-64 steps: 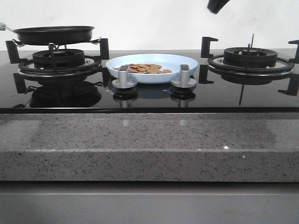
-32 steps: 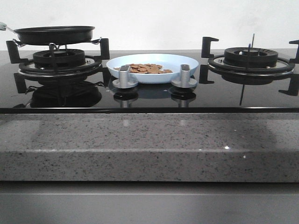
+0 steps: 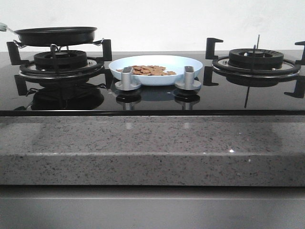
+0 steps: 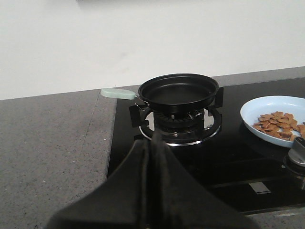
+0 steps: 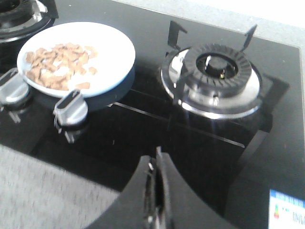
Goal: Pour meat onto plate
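The pale blue plate [image 3: 155,63] sits on the black glass hob between the two burners, with the meat [image 3: 150,70] as a loose reddish-brown pile in it. The plate [image 4: 267,106] and meat [image 4: 275,123] also show in the left wrist view, and the plate [image 5: 112,52] and meat [image 5: 59,64] in the right wrist view. The black frying pan [image 3: 55,35] rests empty on the left burner [image 3: 59,61]. My left gripper [image 4: 152,143] is shut and empty, short of the pan [image 4: 178,90]. My right gripper [image 5: 157,157] is shut and empty above the hob's front edge. Neither gripper shows in the front view.
Two silver knobs [image 3: 126,78] [image 3: 188,78] stand just in front of the plate. The right burner [image 3: 256,59] with its black pan supports is bare. The pan's pale green handle [image 4: 117,93] points out over the grey speckled counter [image 3: 152,148].
A dark part of the right arm at the top of the front view earlier has gone out of view. Pan, plate and meat have not moved.
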`<control>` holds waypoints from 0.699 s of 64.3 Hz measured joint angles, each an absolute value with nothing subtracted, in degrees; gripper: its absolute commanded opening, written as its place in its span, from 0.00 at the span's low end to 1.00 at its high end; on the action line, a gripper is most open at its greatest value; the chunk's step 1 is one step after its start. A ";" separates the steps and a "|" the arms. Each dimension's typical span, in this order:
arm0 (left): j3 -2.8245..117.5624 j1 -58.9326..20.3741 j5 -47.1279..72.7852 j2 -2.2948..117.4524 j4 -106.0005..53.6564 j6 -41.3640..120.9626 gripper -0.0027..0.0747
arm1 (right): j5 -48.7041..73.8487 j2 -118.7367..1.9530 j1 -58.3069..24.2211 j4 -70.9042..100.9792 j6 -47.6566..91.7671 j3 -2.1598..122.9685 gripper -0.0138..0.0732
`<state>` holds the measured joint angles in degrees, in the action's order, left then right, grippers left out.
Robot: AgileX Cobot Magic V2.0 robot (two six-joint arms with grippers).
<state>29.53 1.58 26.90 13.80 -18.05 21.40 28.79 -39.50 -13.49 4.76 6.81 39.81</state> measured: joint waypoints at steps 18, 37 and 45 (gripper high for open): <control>29.53 1.58 26.90 13.80 -18.05 21.40 0.01 | 24.35 -22.15 -13.49 5.20 6.81 26.08 0.09; 29.53 1.58 26.90 13.80 -18.05 21.40 0.01 | 23.21 -15.27 -13.49 5.23 6.81 22.20 0.09; 29.53 1.58 26.90 13.80 -18.05 21.40 0.01 | 22.75 -15.27 -13.49 5.23 6.69 22.20 0.09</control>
<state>29.53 1.58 26.90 13.80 -18.05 21.40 22.75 -15.27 -13.49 5.23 6.69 22.20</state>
